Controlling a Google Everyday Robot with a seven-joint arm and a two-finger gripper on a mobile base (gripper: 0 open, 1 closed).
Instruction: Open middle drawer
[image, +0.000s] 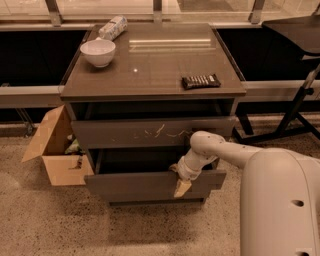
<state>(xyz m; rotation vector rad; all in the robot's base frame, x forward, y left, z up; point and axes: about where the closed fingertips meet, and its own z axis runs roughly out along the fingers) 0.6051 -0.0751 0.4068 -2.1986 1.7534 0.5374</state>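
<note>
The middle drawer (140, 186) has a flat dark grey-brown front and stands pulled out from the cabinet, below the taller front with white scratch marks (150, 133). My gripper (181, 184) sits on the top edge of the middle drawer's front, right of its centre, with its tan tip hanging down over the front face. The white arm (225, 150) reaches in from the lower right. The inside of the drawer is dark and hidden.
The cabinet top (160, 65) holds a white bowl (98, 52), a lying bottle (112, 27) and a dark snack bar (200, 81). An open cardboard box (52, 150) stands on the floor at the left. A black stand (295, 110) is at the right.
</note>
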